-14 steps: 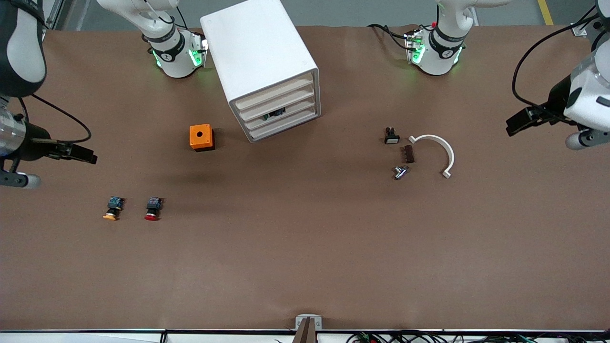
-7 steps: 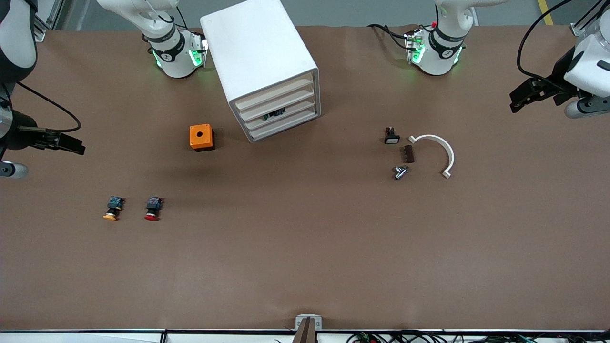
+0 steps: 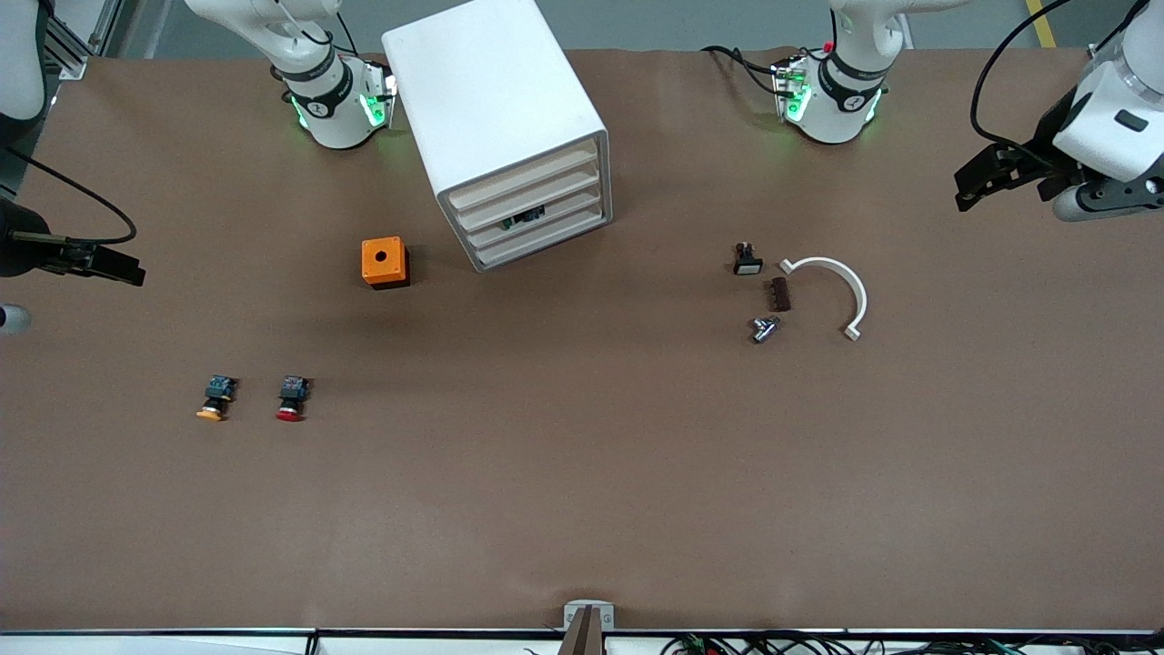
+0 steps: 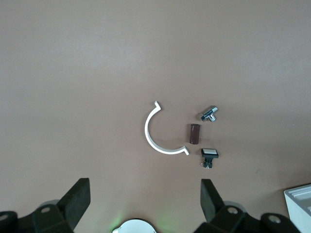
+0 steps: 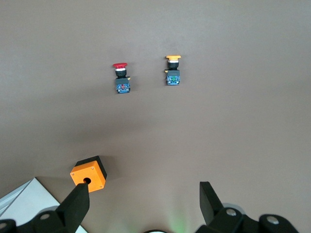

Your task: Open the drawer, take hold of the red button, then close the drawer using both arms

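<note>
The white cabinet point(image 3: 496, 109) stands near the robots' bases, its stacked drawers point(image 3: 536, 196) all pushed in. Something small and dark shows at the front of one lower drawer point(image 3: 526, 217). The red-capped button point(image 3: 290, 400) lies on the table toward the right arm's end, beside a yellow-capped one point(image 3: 215, 400). Both show in the right wrist view, the red button point(image 5: 121, 77) and the yellow one point(image 5: 172, 72). My right gripper point(image 3: 123, 270) hangs open and empty over that end of the table; its own view shows it point(image 5: 143, 204). My left gripper point(image 3: 978, 182) is open and empty over the left arm's end; its own view shows it point(image 4: 146, 201).
A small orange box with a round hole point(image 3: 385, 262) sits beside the cabinet. A white curved piece point(image 3: 845, 271), a brown block point(image 3: 780, 294), a metal part point(image 3: 764, 328) and a small black switch point(image 3: 747, 259) lie toward the left arm's end.
Both grippers have drawn away from the middle, the right one toward its table end, the left one toward the robots' bases. Nothing on the table has moved.
</note>
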`<state>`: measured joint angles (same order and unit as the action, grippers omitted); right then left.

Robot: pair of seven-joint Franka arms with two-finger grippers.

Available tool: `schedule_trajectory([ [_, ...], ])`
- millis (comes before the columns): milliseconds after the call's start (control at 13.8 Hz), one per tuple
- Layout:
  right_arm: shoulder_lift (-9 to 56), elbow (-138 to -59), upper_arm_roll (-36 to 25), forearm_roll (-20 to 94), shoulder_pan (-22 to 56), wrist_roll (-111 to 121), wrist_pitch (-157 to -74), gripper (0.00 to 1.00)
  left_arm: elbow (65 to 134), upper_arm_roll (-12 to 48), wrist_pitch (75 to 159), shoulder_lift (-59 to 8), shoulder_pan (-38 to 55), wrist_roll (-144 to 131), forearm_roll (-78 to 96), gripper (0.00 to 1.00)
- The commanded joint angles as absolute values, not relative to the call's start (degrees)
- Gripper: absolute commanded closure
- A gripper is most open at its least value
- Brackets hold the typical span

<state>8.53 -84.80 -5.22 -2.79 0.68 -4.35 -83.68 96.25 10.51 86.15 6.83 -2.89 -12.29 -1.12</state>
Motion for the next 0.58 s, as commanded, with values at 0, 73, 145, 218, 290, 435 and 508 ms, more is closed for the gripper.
schedule_trajectory([
  [0, 5.99, -86.30, -4.83, -2.38, -0.70, -4.04, -83.67, 0.00, 98.52, 11.16, 87.01, 9.14, -3.69, -10.90, -0.35, 0.00],
  [73, 4.24, -87.61, -4.92, -0.37, -1.49, -4.04, -83.85, 0.00, 99.05, 11.16, 87.19, 9.58, -3.69, -10.99, -0.35, 0.00],
  [145, 2.39, -89.63, -5.01, 0.95, -2.19, -3.96, -84.28, 0.00, 99.84, 11.16, 87.45, 10.10, -3.69, -10.99, -0.35, 0.00],
  [218, 0.28, -91.82, -4.92, 0.97, -2.20, -3.96, -85.59, 0.00, 100.71, 11.16, 88.06, 10.80, -3.69, -10.99, -0.35, 0.00],
  [290, -2.00, -93.67, -4.92, 0.97, -2.11, -3.87, -87.00, 0.00, 101.24, 11.16, 88.41, 11.07, -3.69, -10.99, -0.35, 0.00],
  [435, -3.69, -95.00, -4.92, 0.97, -2.20, -3.87, -87.63, 0.00, 101.16, 11.16, 88.51, 11.25, -3.95, -10.99, -0.35, 0.00],
  [508, -3.87, -95.27, -4.92, 0.97, -2.11, -3.87, -87.80, 0.00, 101.16, 11.08, 88.51, 11.25, -4.04, -10.90, -0.35, 0.00],
])
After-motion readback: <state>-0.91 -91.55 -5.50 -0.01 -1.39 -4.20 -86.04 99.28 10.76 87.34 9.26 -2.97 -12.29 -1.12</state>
